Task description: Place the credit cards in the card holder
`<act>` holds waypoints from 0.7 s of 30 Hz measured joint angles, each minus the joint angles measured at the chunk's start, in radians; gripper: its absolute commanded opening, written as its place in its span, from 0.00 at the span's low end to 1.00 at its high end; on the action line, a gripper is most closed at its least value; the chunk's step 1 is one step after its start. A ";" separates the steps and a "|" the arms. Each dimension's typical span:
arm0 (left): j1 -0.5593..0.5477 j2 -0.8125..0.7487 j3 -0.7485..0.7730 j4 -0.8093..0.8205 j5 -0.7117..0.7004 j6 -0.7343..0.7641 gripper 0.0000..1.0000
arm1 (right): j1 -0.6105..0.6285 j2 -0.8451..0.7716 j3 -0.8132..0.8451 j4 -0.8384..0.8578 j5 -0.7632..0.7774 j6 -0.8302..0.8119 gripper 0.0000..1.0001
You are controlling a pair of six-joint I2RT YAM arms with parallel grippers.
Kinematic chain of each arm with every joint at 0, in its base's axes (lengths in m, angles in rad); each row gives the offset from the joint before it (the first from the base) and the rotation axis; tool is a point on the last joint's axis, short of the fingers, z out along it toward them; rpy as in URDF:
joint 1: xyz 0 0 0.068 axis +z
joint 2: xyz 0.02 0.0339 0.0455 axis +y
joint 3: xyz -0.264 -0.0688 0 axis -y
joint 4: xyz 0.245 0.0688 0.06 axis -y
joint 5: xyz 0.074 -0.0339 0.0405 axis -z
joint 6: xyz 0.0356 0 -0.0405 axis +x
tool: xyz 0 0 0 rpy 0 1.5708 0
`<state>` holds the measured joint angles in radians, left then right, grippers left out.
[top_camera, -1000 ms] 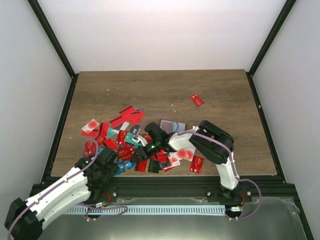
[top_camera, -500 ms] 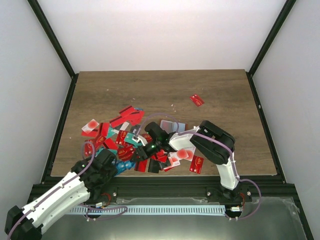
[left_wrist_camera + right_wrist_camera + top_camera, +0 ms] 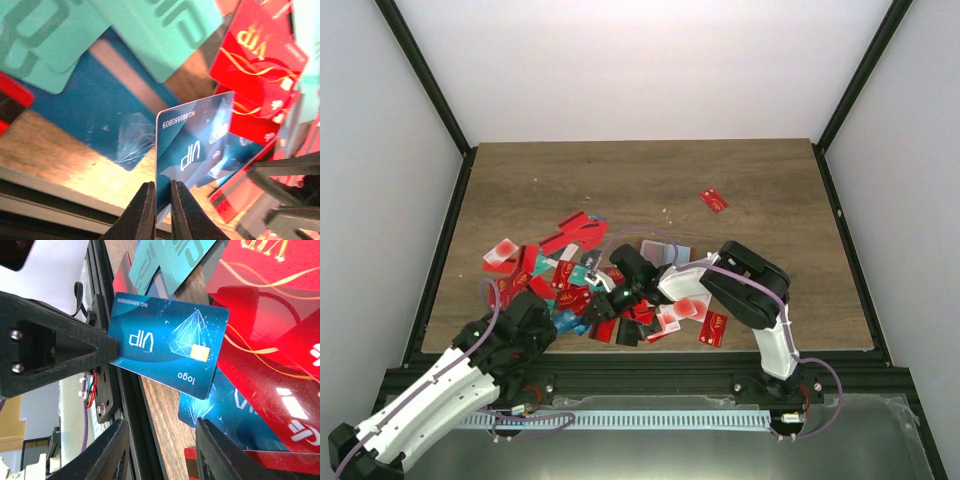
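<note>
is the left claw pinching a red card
No, the left claw is shut on the edge of a thin blue rectangular plastic VIP card, not a red one.

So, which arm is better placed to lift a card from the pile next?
Right. The left gripper is shut on the edge of a blue card; the right gripper hangs open over the pile, holding nothing.

The blue card (image 3: 195, 135) clamped in the left pincer (image 3: 161, 190) carries "VIP" in white letters. Along its edge far from the pincer stands "NO." with a row of digits I cannot read surely. Beside its chip is the small word "logo". Above and right of the pincer, a red card (image 3: 250, 40) shows "VIP" in gold.
</note>
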<state>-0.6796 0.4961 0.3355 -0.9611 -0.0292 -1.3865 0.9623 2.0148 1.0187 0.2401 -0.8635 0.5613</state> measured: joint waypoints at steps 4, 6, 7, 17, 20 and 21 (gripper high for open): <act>0.000 -0.011 0.023 0.018 -0.014 0.004 0.06 | 0.000 0.000 0.000 -0.001 0.000 0.000 0.37; 0.000 -0.015 0.027 0.020 -0.019 0.004 0.04 | 0.000 0.000 0.000 -0.001 0.000 0.001 0.37; 0.000 -0.018 0.030 0.021 -0.020 0.005 0.04 | 0.000 0.000 0.000 -0.001 0.001 0.002 0.37; 0.000 -0.026 0.114 0.019 -0.076 0.042 0.04 | -0.017 -0.119 -0.005 -0.035 0.080 0.025 0.37; 0.000 -0.009 0.176 0.041 -0.094 0.089 0.04 | -0.041 -0.217 -0.026 -0.038 0.107 0.036 0.39; 0.000 0.001 0.193 0.056 -0.097 0.109 0.04 | -0.055 -0.255 -0.039 -0.037 0.117 0.039 0.40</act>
<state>-0.6792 0.4969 0.5285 -0.9054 -0.1257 -1.2774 0.9077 1.7596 0.9798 0.2028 -0.7464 0.6006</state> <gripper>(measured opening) 0.041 0.379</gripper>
